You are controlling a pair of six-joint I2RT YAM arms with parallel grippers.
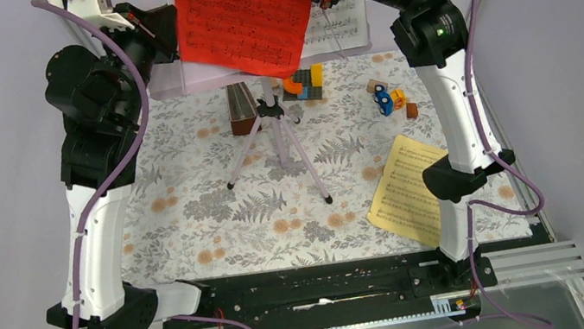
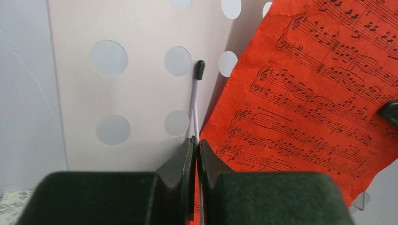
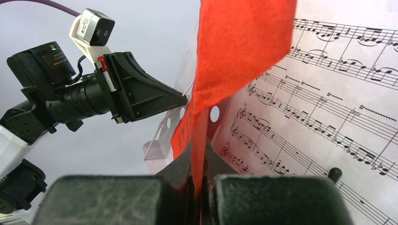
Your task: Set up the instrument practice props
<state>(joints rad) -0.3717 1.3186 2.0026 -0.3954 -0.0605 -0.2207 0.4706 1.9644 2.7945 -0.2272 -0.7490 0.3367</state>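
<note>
The pale pink perforated panel stands on the lilac tripod at the back of the table. A white music page rests on it. A red music page hangs in front of the panel, held from both sides. My left gripper is shut on the panel's thin lilac retainer wire with the red page's left edge also between its jaws. My right gripper is shut on the red page's right edge. A yellow music page lies flat at the right front.
Orange and blue toy blocks and a brown box sit close behind the tripod. Small toys lie to the right and a cork cylinder beside them. A floral mat covers the table.
</note>
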